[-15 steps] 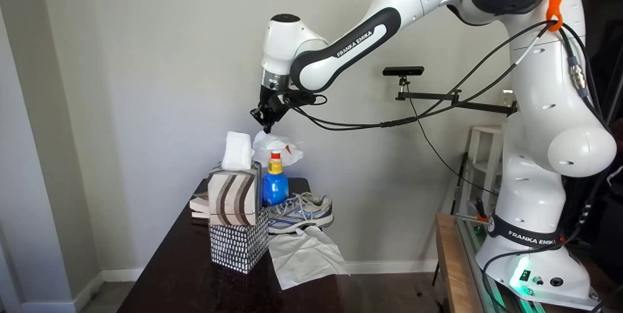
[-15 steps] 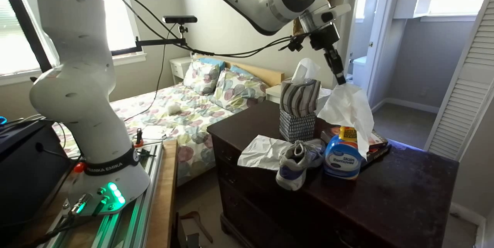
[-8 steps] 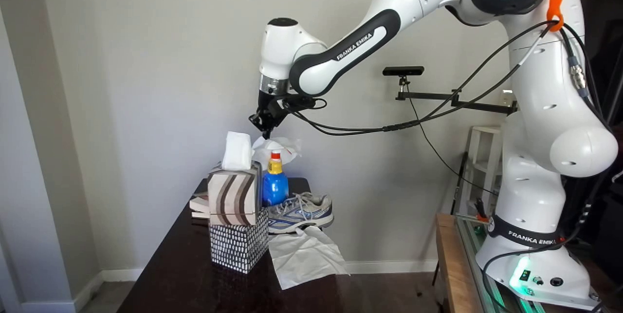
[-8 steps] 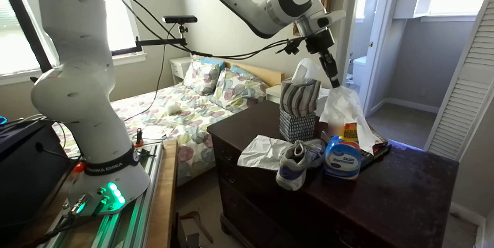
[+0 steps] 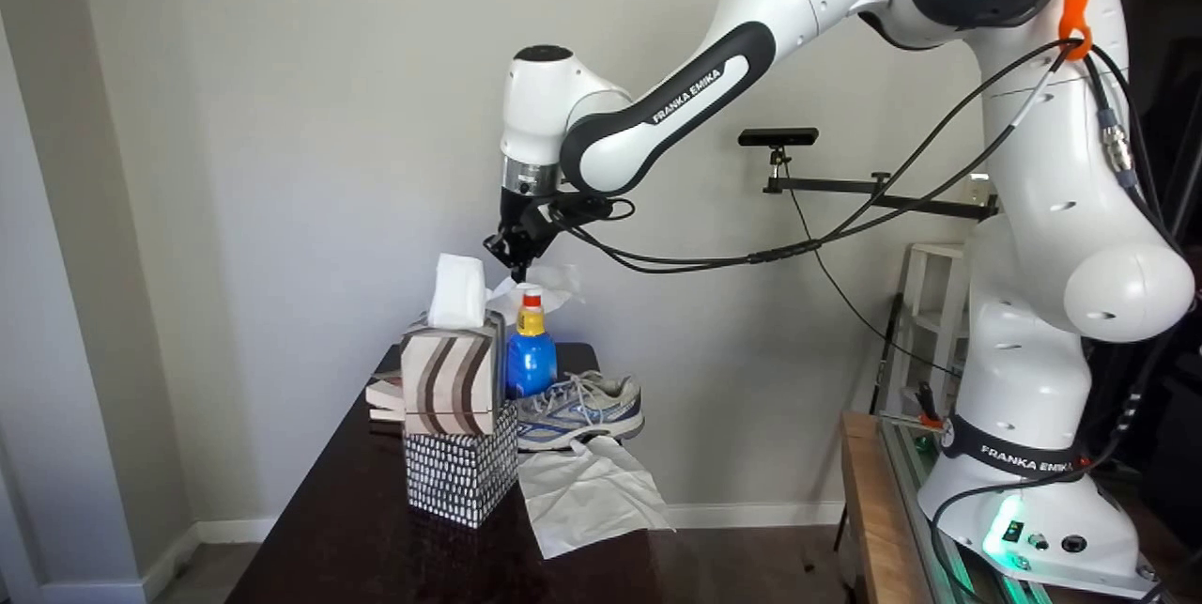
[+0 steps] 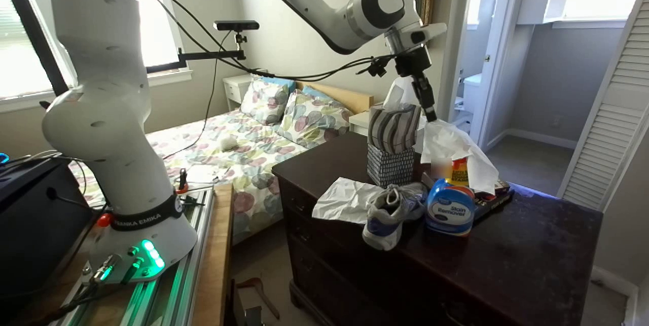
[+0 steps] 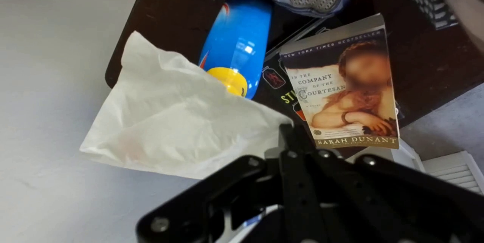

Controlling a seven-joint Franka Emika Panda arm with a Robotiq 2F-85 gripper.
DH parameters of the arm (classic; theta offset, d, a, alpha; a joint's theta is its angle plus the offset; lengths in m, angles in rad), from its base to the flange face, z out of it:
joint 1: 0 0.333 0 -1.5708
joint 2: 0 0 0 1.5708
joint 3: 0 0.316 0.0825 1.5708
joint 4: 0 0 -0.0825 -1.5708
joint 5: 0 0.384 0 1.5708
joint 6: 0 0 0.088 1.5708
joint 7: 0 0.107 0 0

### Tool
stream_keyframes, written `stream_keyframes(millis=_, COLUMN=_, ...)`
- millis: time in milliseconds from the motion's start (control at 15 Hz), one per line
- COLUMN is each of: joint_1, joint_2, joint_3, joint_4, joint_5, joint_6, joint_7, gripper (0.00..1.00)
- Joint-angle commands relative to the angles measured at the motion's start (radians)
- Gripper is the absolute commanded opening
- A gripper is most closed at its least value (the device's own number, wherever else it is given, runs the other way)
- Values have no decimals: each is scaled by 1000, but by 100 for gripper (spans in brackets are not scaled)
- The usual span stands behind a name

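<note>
My gripper (image 6: 430, 116) is shut on an edge of a thin white tissue (image 6: 448, 138). The tissue spreads out from the fingertips and hangs over the top of a blue stain remover bottle (image 6: 449, 210) with a yellow neck. In the wrist view the tissue (image 7: 181, 118) covers part of the bottle (image 7: 242, 39), and the fingertips (image 7: 289, 129) are beside a paperback book (image 7: 340, 88). A striped tissue box (image 6: 394, 128) with a tissue sticking out stands on a black-and-white patterned box (image 6: 390, 165) beside the gripper.
A grey-blue sneaker (image 6: 388, 219) lies beside the bottle on the dark dresser (image 6: 532, 245). A crumpled white sheet (image 6: 347, 200) lies near the dresser's edge. A wall stands behind the dresser in an exterior view (image 5: 329, 162). A bed (image 6: 243, 148) stands beyond.
My gripper has moved down, and toward the striped box in an exterior view, with the tissue in it. The tissue now sits lower about the bottle's top. The objects on the dresser have not moved.
</note>
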Motion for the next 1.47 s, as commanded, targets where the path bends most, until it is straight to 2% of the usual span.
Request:
stream_keyframes(millis=0, joint_1=16, joint_2=-21, joint_3=-1, joint_4=-33, joint_5=43, joint_6=-13, joint_7=-35, gripper=0)
stream_keyframes(millis=133, joint_1=20, joint_2=-26, joint_3=-1, joint_4=-42, joint_5=42, joint_6=-15, joint_7=-40, gripper=3)
stream_keyframes(millis=200, joint_1=22, joint_2=-29, joint_3=1, joint_4=-47, joint_5=43, joint_6=-16, joint_7=-45, gripper=11)
stream_keyframes(millis=267, joint_1=23, joint_2=-32, joint_3=2, joint_4=-50, joint_5=46, joint_6=-16, joint_7=-51, gripper=24)
stream_keyframes(millis=667, joint_1=28, joint_2=-60, joint_3=13, joint_4=-61, joint_5=80, joint_6=-24, joint_7=-96, gripper=64)
stream_keyframes(millis=867, joint_1=26, joint_2=-97, joint_3=8, joint_4=-84, joint_5=73, joint_6=-22, joint_7=-100, gripper=87)
stream_keyframes(millis=1000, joint_1=15, joint_2=-133, joint_3=4, joint_4=-113, joint_5=76, joint_6=-28, joint_7=-102, gripper=98)
stream_keyframes(millis=1400, joint_1=-44, joint_2=-215, joint_3=-22, joint_4=-193, joint_5=78, joint_6=-28, joint_7=-82, gripper=100)
